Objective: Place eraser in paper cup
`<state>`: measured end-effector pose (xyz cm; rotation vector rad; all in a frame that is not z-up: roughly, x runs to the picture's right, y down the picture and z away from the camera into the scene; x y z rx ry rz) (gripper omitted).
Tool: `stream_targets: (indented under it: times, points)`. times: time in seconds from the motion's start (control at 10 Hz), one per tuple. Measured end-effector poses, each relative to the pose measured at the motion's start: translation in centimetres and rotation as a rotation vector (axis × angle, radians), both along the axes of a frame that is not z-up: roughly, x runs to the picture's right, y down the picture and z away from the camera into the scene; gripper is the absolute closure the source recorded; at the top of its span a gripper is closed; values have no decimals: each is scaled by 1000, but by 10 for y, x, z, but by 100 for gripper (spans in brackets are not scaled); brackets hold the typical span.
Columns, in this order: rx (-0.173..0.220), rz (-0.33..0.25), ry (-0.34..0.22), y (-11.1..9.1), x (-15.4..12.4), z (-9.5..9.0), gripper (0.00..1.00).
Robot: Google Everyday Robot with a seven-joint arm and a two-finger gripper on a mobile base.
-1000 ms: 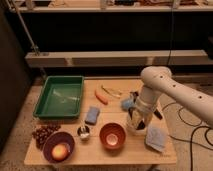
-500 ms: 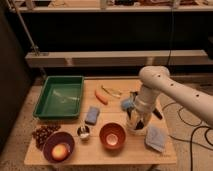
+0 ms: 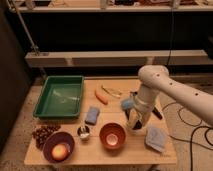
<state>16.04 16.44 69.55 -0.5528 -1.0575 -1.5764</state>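
tool (image 3: 135, 119): low over the wooden counter (image 3: 130, 150) | grip: cannot tell | small white paper cup (image 3: 136, 123): right below it | orange bowl (image 3: 112, 135): just left

Barely any change across the last second on the pale wooden worktop (image 3: 100, 152). About as high as before: the white robot arm's gripper (image 3: 135, 120), hanging just right of the orange bowl with the white inside (image 3: 112, 135) and over the spot where the small white paper cup (image 3: 134, 125) sits, mostly hidden behind it. Slight leftward shift in the arm's white elbow. Too dark at the jaws to make out the small flat black eraser. No other movement to report among the objects.
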Motion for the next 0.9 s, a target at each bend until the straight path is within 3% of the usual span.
stream_targets:
  times: [0.4, 0.9]
  points:
    - [21, 2, 13, -6, 3, -6, 20]
    - [20, 3, 14, -5, 4, -6, 20]
